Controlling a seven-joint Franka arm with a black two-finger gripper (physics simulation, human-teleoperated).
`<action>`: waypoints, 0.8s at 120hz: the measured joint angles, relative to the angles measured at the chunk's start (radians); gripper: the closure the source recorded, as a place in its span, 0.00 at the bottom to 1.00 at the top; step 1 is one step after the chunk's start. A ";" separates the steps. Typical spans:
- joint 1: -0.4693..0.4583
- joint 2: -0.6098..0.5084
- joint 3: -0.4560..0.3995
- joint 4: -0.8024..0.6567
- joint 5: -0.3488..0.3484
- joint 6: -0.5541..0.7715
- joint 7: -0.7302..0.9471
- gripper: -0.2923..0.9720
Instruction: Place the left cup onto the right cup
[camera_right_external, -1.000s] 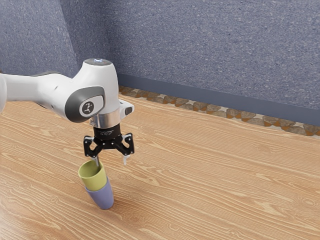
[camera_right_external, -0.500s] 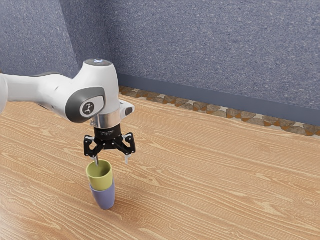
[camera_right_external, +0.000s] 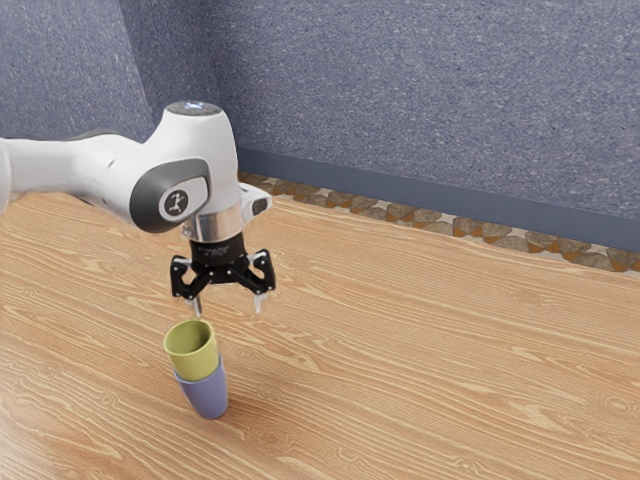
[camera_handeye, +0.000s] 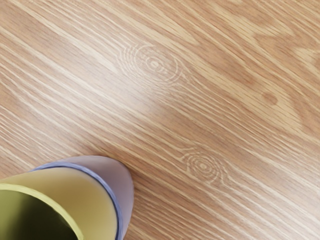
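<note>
An olive-green cup (camera_right_external: 191, 347) sits nested in a lavender cup (camera_right_external: 205, 394) on the wooden table (camera_right_external: 430, 340), leaning slightly toward the exterior view's left. My gripper (camera_right_external: 227, 305) hovers open just above the green cup's rim, a little to its right, touching neither cup. In the wrist view the green cup (camera_handeye: 47, 207) shows below the hand, with the lavender cup's rim (camera_handeye: 112, 187) around it.
A grey-blue wall with a dark baseboard and a strip of brown pebbles (camera_right_external: 440, 220) runs along the table's far edge. Bare wood lies all around the stacked cups.
My gripper has risen clear of the green cup, whose rim one finger was at a second ago. The green cup has rocked to the exterior view's left in the lavender cup.
</note>
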 joint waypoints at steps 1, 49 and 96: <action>0.000 0.000 0.000 0.003 0.000 -0.001 0.001 0.23; -0.002 0.019 0.015 0.183 0.013 -0.098 0.071 0.23; 0.018 0.114 0.070 0.500 0.083 -0.275 0.197 0.23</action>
